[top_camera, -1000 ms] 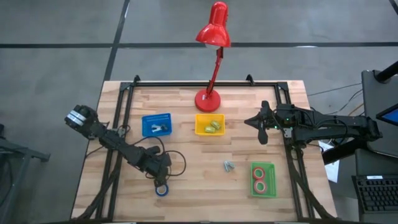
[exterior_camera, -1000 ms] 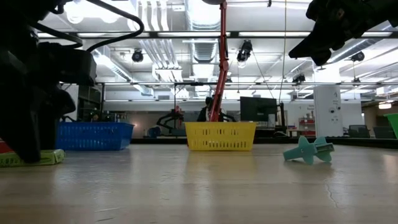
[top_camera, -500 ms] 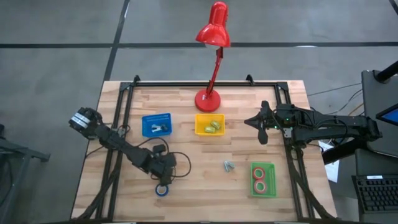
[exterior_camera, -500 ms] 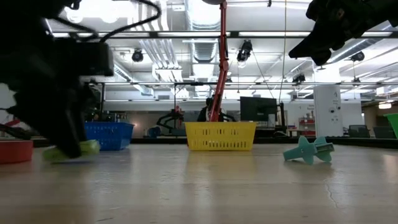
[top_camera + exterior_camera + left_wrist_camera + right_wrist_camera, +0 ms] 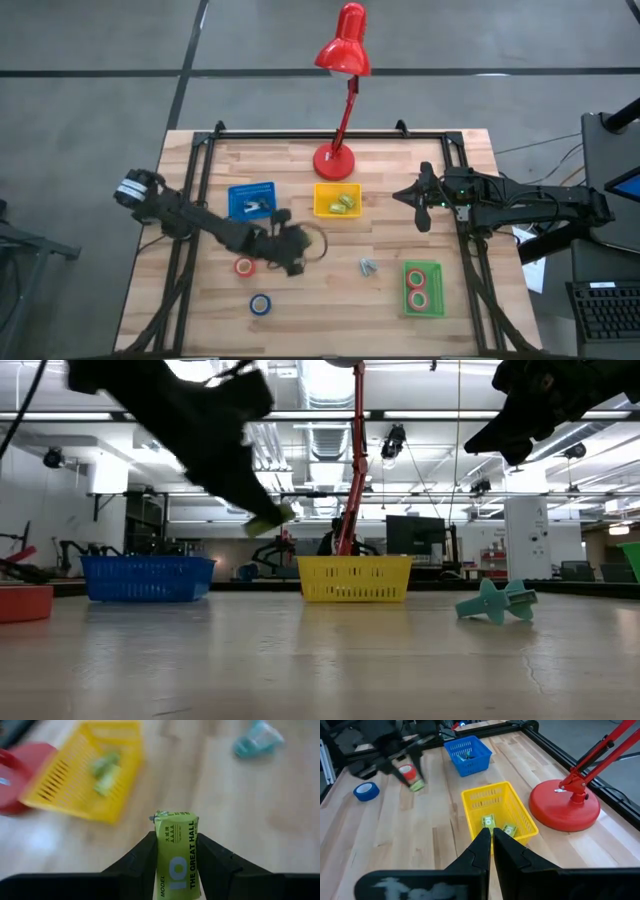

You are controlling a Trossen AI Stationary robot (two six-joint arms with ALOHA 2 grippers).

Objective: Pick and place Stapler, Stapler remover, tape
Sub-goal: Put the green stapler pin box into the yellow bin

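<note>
left gripper (image 5: 175,851) risen — green stapler (image 5: 175,851) clamped, carried inward

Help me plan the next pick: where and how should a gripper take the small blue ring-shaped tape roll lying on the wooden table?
Pinch the wall of the blue tape roll, one finger in the open centre, one outside, coming from straight above. It lies flat, hole upward, and the red tape roll sits apart, likely leaving room.

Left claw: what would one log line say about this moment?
left claw: shut on green stapler, lifted | heading: yellow bin | right claw: shut, idle at right edge
</note>
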